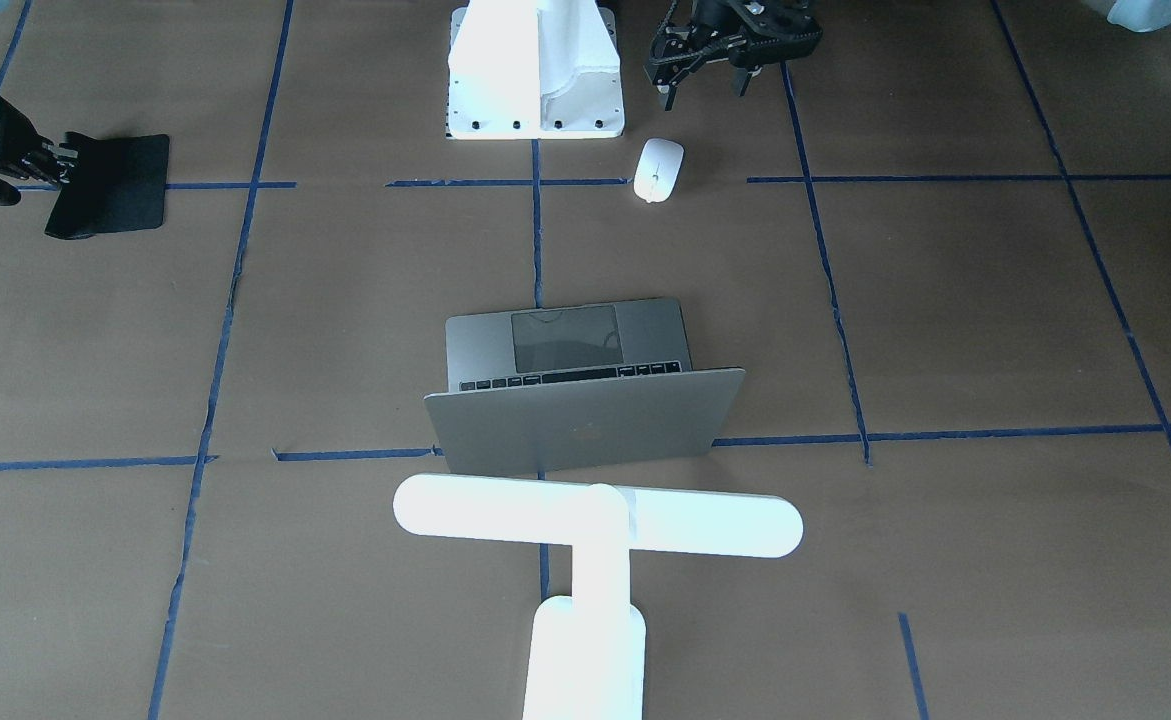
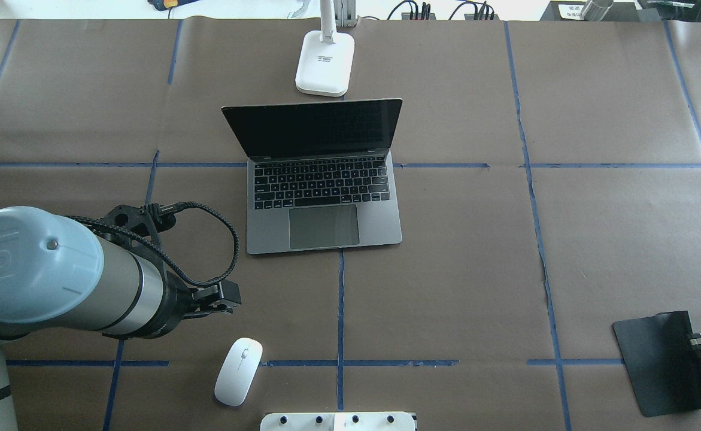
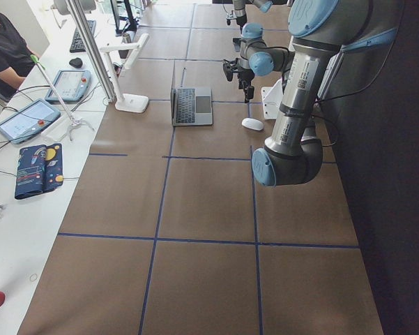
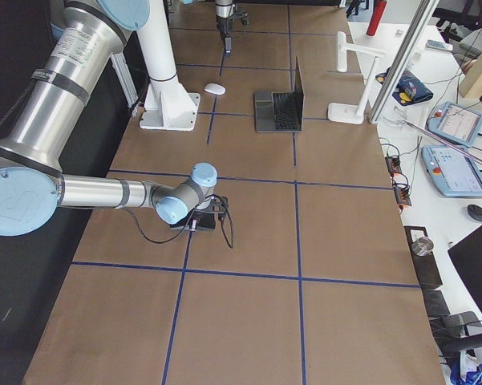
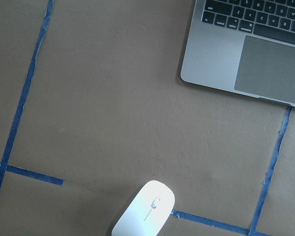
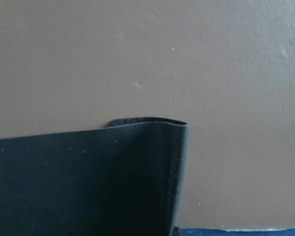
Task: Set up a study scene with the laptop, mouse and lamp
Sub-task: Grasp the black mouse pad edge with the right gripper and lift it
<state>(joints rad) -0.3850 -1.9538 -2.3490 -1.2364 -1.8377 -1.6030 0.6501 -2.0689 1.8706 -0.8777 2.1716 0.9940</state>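
Since the mat [image 2: 661, 365] is likely meant for the mouse [image 2: 239, 371], its edge is pinched by the right gripper [image 2: 697, 341], while the left gripper [image 1: 705, 92] is held open and empty near the mouse, apart from the laptop [image 2: 320, 197] and lamp [image 2: 324, 63].

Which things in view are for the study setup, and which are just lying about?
For the job: laptop, mouse, lamp, and the black mat, whose edge the right gripper pinches.

Lying about: white pedestal; patterned pouch on the side bench.
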